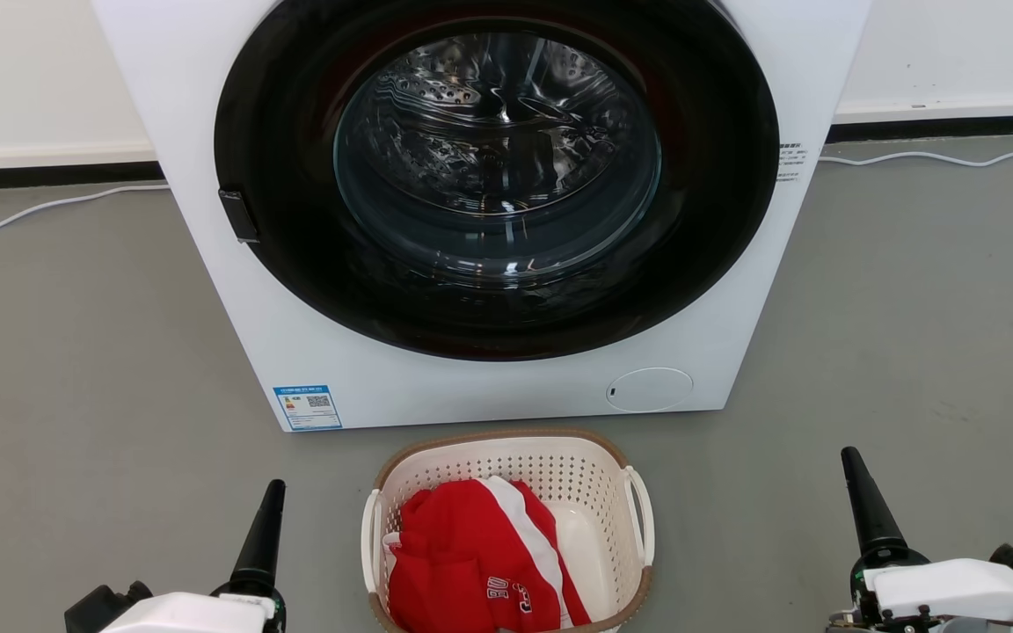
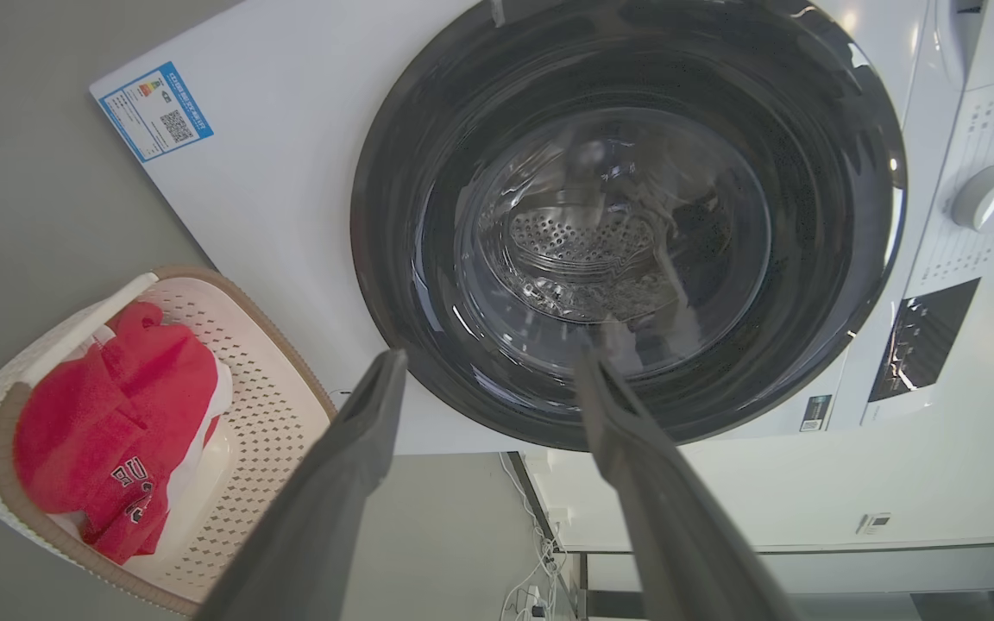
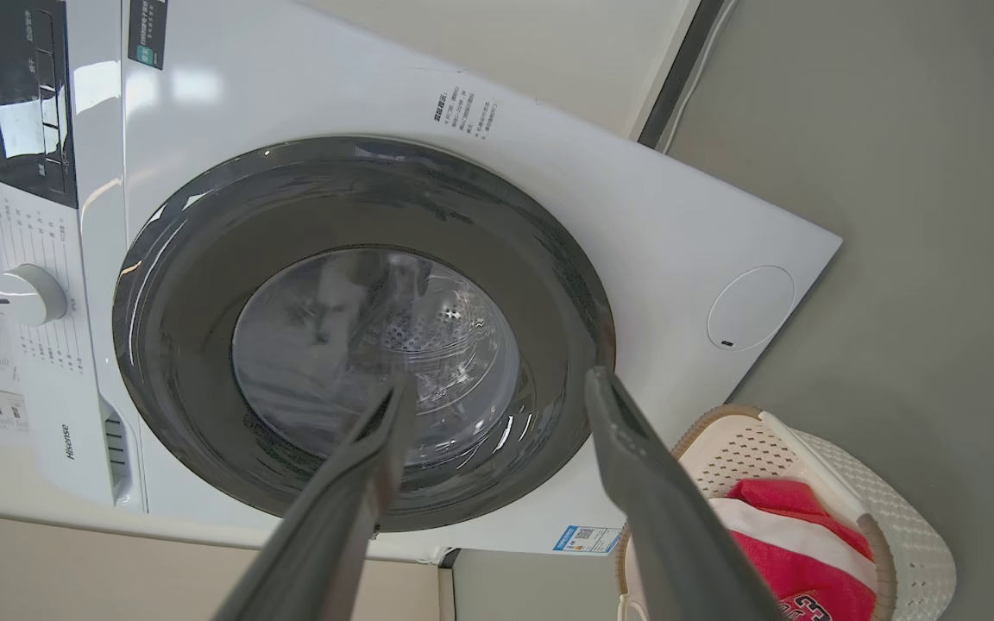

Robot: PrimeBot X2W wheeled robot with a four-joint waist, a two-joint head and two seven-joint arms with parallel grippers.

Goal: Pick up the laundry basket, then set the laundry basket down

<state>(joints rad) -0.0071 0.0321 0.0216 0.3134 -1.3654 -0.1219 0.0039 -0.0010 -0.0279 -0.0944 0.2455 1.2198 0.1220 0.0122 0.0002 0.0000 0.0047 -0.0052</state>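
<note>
Laundry basket [image 1: 559,470] stands on the grey floor [image 1: 76,352], just in front of the white washing machine [image 1: 489,391], below its round glass door. In the basket lies a red garment [image 1: 462,554] with a white stripe. Left hand [image 2: 488,358] is held up at the left side of the basket and right hand [image 3: 501,381] at the right side, neither touching it. Each hand has its two dark fingers spread apart and holds nothing.
</note>
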